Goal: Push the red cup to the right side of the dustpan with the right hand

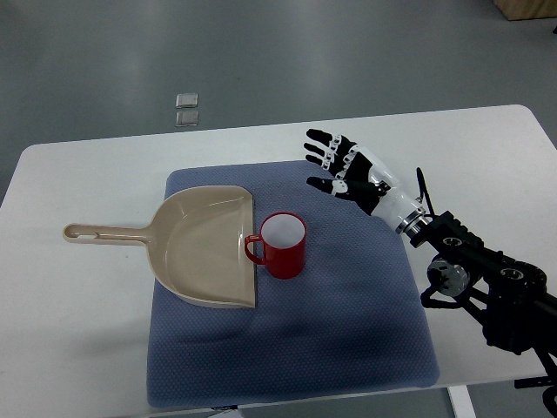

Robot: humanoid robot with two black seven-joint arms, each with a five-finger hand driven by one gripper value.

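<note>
A red cup (pixel 283 246) with a white inside stands upright on the blue mat (pixel 348 331), its handle pointing left and touching the open front edge of the beige dustpan (pixel 204 244). The dustpan lies flat with its handle stretching left onto the white table. My right hand (pixel 335 165) hovers above the mat's far right part, up and to the right of the cup, fingers spread and holding nothing. A clear gap separates it from the cup. The left arm does not show.
The white table (pixel 78 322) carries the mat in its middle. My right forearm (pixel 470 261) crosses the table's right side. Two small square tiles (pixel 186 109) lie on the grey floor beyond the far table edge.
</note>
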